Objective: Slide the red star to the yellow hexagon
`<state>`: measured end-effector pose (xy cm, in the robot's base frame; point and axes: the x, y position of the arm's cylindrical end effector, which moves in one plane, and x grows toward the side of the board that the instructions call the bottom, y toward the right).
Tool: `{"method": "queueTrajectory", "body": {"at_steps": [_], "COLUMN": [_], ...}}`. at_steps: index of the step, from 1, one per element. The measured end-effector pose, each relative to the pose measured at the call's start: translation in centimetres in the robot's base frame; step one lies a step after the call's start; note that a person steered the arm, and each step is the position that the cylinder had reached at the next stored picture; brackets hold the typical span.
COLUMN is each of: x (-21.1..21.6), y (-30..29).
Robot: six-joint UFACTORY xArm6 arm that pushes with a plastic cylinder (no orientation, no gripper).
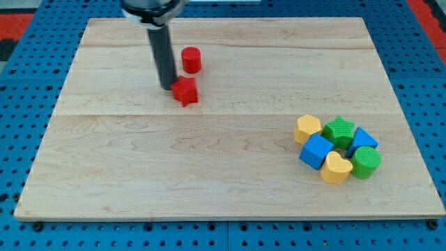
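Contact is what you see at the red star (185, 91): my tip (168, 88) presses against its edge on the view's left. The end effector is just that bare rod, with nothing to open or grasp. You can make out the star's arms, but no long axis shows. A red cylinder (191, 60) stands just toward the view's top of the star, apart from it. Well off toward the view's lower right of the star, the yellow hexagon (307, 129) sits on the wooden desk (139, 167), clustered with a green star (340, 131), blue cube (317, 150), yellow heart (336, 168), green cylinder (365, 162) and another blue block (362, 139).
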<state>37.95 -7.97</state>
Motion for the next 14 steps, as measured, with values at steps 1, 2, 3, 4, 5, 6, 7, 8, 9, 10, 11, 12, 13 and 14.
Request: {"method": "queueTrajectory", "body": {"at_steps": [1, 2, 3, 4, 5, 6, 7, 8, 9, 10, 11, 12, 13, 14], "x": [0.0, -1.8, -2.7, -2.5, -2.5, -3.7, -3.4, -0.8, 1.5, 2.6, 4.4, 6.6, 8.9, 11.3], "y": [5.4, 8.7, 11.1, 14.0, 13.7, 10.6, 7.8, 6.1, 5.6, 5.8, 6.6, 7.2, 7.2, 7.4]}}
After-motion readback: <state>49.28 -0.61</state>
